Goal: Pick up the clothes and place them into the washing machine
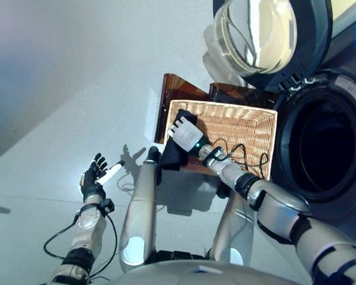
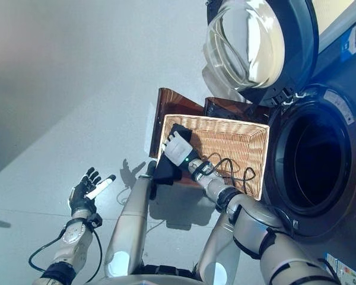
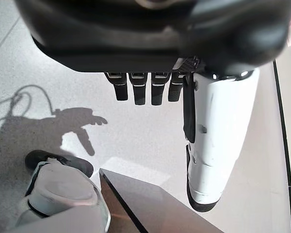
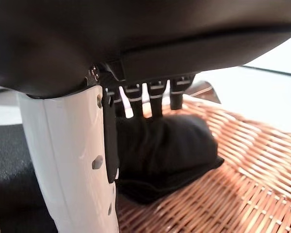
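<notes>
**Right hand on black garment at basket's corner**

Black garment [image 1: 177, 151] lies at the left corner of the wicker basket [image 1: 249, 127], part inside on the weave, part draped over the basket's near-left rim and hanging down outside. In my right wrist view the cloth [image 4: 169, 150] sits bunched on the woven floor, just past my fingers.

My right hand [image 1: 186, 135] is on top of the garment at that corner, white-covered thumb alongside. Fingers [image 4: 157, 94] point down toward the cloth; their tips go behind the fabric bulge, but they are open, not closed on it.

Basket sits on a brown stand [image 1: 175, 89] on the floor, just beside the washing machine [image 1: 344, 89]. Machine's round drum opening [image 1: 320, 145] is dark, to the right of the basket. Its glass door [image 1: 261, 32] is swung wide, above the basket in the head views.

My left hand [image 1: 95, 177] hangs over bare grey floor [image 1: 59, 89], well apart from basket and garment. Fingers [image 3: 145, 90] relaxed and spread, white thumb [image 3: 216, 141] sticking out, holding nothing.
</notes>
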